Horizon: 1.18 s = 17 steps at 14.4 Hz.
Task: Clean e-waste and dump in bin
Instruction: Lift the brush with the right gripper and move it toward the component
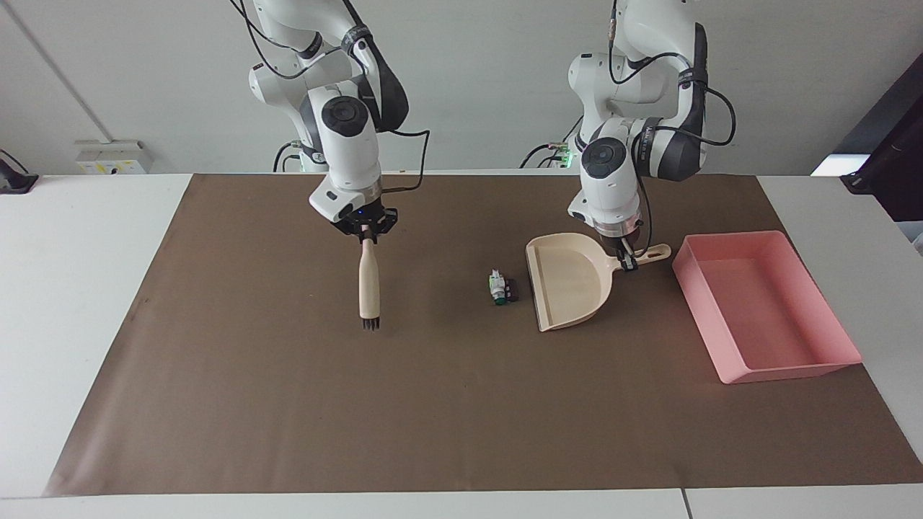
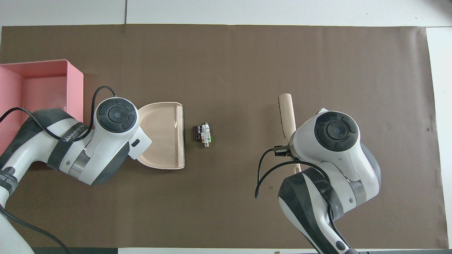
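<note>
Risk: e-waste (image 1: 502, 287) flicked past dustpan (image 1: 569, 284) lip if brush (image 1: 369, 285), clamped in right claw (image 1: 365, 232), swung fast; dustpan handle gripped by left claw (image 1: 629, 262); bin (image 1: 829, 358) untouched.

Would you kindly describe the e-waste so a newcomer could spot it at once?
On the brown mat, find the beige dustpan that the left gripper holds beside the pink bin. Just off its open lip lies the e-waste: a white bit with a green end against a black block, far smaller than everything nearby.

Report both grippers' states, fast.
Left gripper: shut on the dustpan handle.
Right gripper: shut on the brush handle, above the mat.
</note>
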Motion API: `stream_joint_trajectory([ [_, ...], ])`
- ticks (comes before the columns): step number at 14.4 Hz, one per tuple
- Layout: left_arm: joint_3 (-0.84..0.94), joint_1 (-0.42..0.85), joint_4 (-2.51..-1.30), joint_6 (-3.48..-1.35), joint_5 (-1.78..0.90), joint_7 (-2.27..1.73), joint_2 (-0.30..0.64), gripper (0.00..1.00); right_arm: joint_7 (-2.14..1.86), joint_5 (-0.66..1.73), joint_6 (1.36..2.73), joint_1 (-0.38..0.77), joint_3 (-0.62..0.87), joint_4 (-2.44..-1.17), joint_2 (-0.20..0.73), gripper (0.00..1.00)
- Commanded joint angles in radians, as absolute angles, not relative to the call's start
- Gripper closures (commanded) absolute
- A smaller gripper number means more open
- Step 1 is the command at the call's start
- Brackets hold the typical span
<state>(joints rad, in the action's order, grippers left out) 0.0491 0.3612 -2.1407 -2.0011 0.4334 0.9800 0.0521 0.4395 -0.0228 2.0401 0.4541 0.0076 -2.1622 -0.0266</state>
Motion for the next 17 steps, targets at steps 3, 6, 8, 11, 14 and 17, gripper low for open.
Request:
stream_joint_trajectory([
  [3,0.04,0.374,-2.212,-2.04,0.466,0.95,0.014,1.0,0.632,-0.038,1.987,0.576,0.005,-1.967,0.125,1.0],
  [6,0.041,0.373,-2.215,-2.051,0.482,0.939,0.017,1.0,0.724,-0.048,1.939,0.667,0.003,-1.832,0.253,1.0],
  [8,0.041,0.371,-2.224,-2.059,0.482,0.911,0.017,1.0,0.749,-0.052,1.957,0.699,0.005,-1.799,0.305,1.0],
  [11,0.041,0.371,-2.224,-2.059,0.483,0.91,0.017,1.0,0.747,-0.052,1.971,0.741,0.005,-1.802,0.327,1.0],
  [14,0.041,0.37,-2.224,-2.06,0.483,0.91,0.017,1.0,0.738,-0.049,1.993,0.782,0.008,-1.806,0.36,1.0],
  [17,0.041,0.37,-2.224,-2.059,0.483,0.908,0.017,1.0,0.704,-0.035,2.028,0.779,0.057,-1.795,0.377,1.0],
])
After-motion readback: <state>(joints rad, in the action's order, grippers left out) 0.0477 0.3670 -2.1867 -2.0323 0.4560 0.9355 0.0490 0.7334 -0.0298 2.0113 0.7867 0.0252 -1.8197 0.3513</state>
